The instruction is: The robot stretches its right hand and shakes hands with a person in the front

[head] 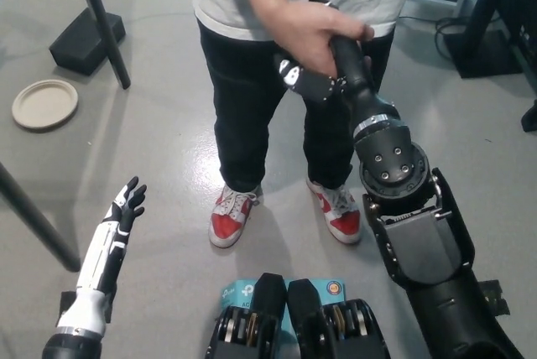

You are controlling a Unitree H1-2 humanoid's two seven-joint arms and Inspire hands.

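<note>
A person in a grey shirt and black trousers (243,99) stands right in front of me. The person's hand (306,32) is wrapped around my black right hand (323,53), which is stretched forward and raised to waist height. One black fingertip pokes out above the clasp, and the thumb lies just under the person's palm. The palm itself is hidden. My white left hand (117,225) rests at the lower left, low at my side, with its dark fingers spread and nothing in it.
The person's red and white shoes (231,216) stand close ahead on the grey floor. A paper plate (44,105) lies at the left, near a black stand base (88,40) with a pole. A slanted dark leg (33,221) crosses the left edge. Black equipment (495,23) is at the upper right.
</note>
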